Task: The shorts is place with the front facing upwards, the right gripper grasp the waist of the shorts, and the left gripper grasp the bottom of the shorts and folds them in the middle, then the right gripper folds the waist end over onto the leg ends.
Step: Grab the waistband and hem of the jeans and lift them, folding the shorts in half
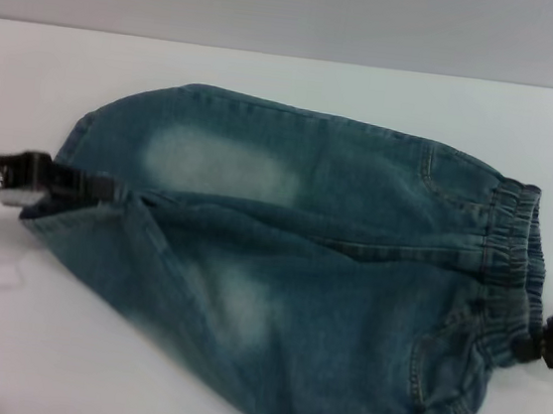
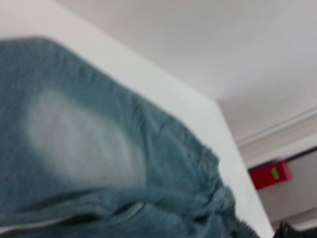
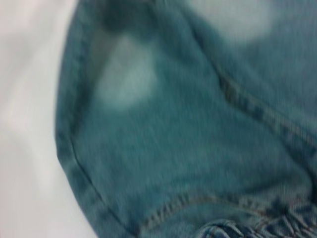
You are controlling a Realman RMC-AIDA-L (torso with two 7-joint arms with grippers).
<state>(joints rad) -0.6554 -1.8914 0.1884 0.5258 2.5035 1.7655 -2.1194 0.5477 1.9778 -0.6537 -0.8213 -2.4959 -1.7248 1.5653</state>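
Note:
Blue denim shorts (image 1: 330,263) lie across the white table (image 1: 271,77), with the ruffled elastic waist (image 1: 511,254) on the right and the leg hems (image 1: 69,143) on the left. My left gripper (image 1: 89,186) reaches in from the left, shut on the hem end of the shorts. My right gripper (image 1: 543,347) shows at the right edge, shut on the near end of the waist. The near half of the fabric bulges up between the two grippers. The left wrist view shows faded denim (image 2: 79,139) and the waist (image 2: 213,188). The right wrist view shows a stitched seam (image 3: 79,168).
Bare white table surrounds the shorts at the far side (image 1: 370,88) and the near left (image 1: 41,340). A grey wall rises behind the table. In the left wrist view a red box with a green light (image 2: 270,173) sits beyond the table edge.

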